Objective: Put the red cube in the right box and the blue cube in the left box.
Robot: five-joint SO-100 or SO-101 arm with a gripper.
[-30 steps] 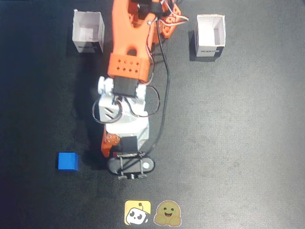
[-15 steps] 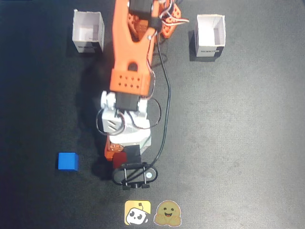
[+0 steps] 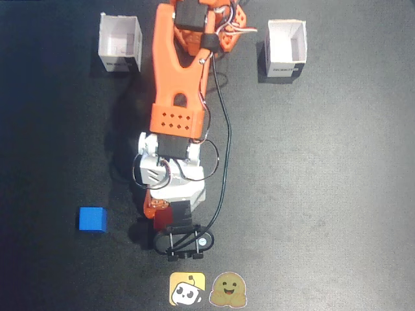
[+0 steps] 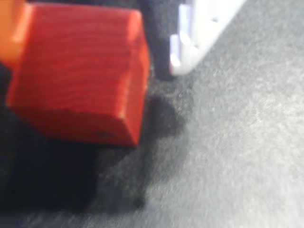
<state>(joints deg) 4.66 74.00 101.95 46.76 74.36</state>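
**Now the red cube shows under the arm's tip**

Compared with a second ago, when the arm's wrist hid it completely, the red cube (image 3: 163, 218) can be seen in the fixed view as a dark-red patch at the near end of the arm, just beside the orange finger (image 3: 151, 206) of the claw (image 3: 170, 217). The arm has also stretched a little further toward the near edge over that second. In the wrist view the red cube (image 4: 78, 71) fills the upper left, touching an orange part at the left edge, with a white part (image 4: 199, 33) standing apart to its right. To my eye the claw has reached the cube and is about to close, or is closing, on it; it does not grip yet, since the white fingertip stands apart from the cube in the wrist view.

The blue cube (image 3: 92, 219) lies on the tabletop (image 3: 324, 194) to the left of the arm, untouched. Both boxes stand at the far edge: one on the left (image 3: 120, 43), one on the right (image 3: 286, 48), and both look empty, so neither cube has been delivered.

Whether the red cube rests on the tabletop or is lifted is unclear; the wrist view is blurred, though a shadow sits close beneath it.
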